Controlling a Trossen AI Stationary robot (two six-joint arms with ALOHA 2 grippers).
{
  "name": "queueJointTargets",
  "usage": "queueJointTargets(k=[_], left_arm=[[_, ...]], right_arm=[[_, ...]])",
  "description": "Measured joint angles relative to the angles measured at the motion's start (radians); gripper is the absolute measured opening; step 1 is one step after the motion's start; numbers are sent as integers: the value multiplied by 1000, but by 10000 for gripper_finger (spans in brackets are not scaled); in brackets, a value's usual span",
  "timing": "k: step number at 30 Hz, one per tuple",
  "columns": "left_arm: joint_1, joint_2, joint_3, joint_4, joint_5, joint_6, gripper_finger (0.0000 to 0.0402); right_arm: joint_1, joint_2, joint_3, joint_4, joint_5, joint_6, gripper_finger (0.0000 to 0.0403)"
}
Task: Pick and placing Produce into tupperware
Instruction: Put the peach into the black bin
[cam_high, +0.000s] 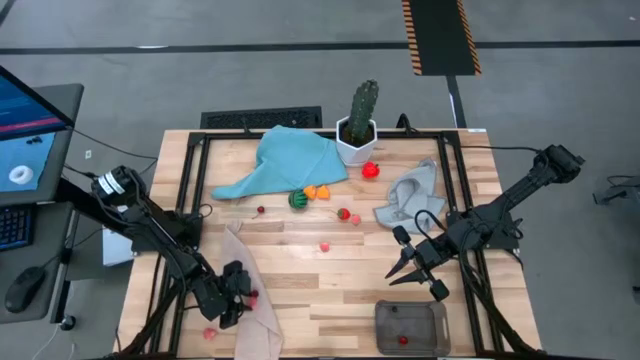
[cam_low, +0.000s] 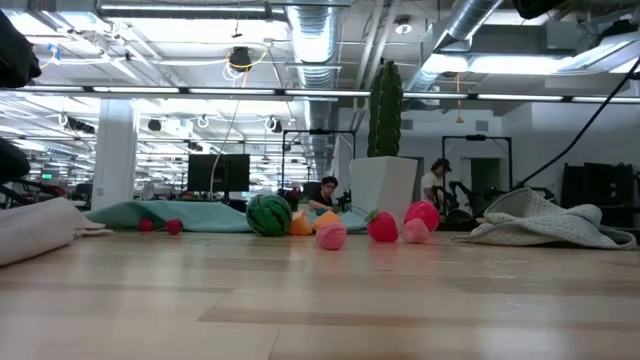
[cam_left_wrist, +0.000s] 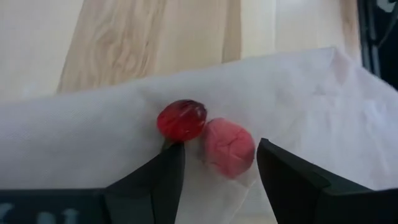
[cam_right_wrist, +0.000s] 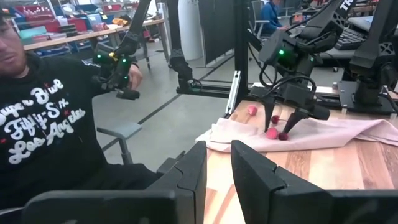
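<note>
My left gripper (cam_high: 232, 295) is open, low over a beige cloth (cam_high: 258, 320) at the table's near left. Its fingers stand on either side of a pink piece of produce (cam_left_wrist: 229, 148) without touching it. A dark red piece (cam_left_wrist: 181, 119) lies just beyond one fingertip. Both pieces rest on the cloth (cam_left_wrist: 93, 124). My right gripper (cam_high: 415, 282) hangs above the table at the near right, open by a narrow gap (cam_right_wrist: 218, 163), with nothing in it. The clear tupperware (cam_high: 380, 325) stands at the near edge below it, with a small red piece inside. More produce lies mid-table: a green striped ball (cam_high: 297, 199), orange pieces (cam_high: 317, 191), a red piece (cam_high: 371, 170).
A cactus in a white pot (cam_high: 357, 128) stands at the far middle, with a teal cloth (cam_high: 285, 160) to its left and a grey cloth (cam_high: 410, 195) to its right. A pink piece (cam_high: 210, 333) lies near the table's left corner. A person in a black shirt (cam_right_wrist: 43, 118) sits beyond the table.
</note>
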Motion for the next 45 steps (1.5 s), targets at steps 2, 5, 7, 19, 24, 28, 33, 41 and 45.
queueJointTargets(k=[2, 5, 7, 19, 24, 28, 33, 41, 45], left_arm=[[1, 0, 0, -13, 3, 0, 174], [8, 0, 0, -16, 4, -1, 150], [13, 0, 0, -12, 5, -1, 133], [15, 0, 0, 95, -2, 89, 74], [42, 0, 0, 174, -5, 154, 80], [80, 0, 0, 239, -6, 223, 84], [143, 0, 0, 338, 6, 326, 84], [282, 0, 0, 487, 69, 422, 84], [338, 0, 2, 575, 117, 494, 84]], right_arm=[[0, 0, 0, 0, 0, 0, 98], [0, 0, 0, 0, 0, 0, 98], [0, 0, 0, 0, 0, 0, 98], [0, 0, 0, 0, 0, 0, 98], [0, 0, 0, 0, 0, 0, 98], [0, 0, 0, 0, 0, 0, 98], [0, 0, 0, -1, 0, 0, 98], [0, 0, 0, -2, 0, -10, 98], [-2, 0, 0, 7, 0, -12, 98]])
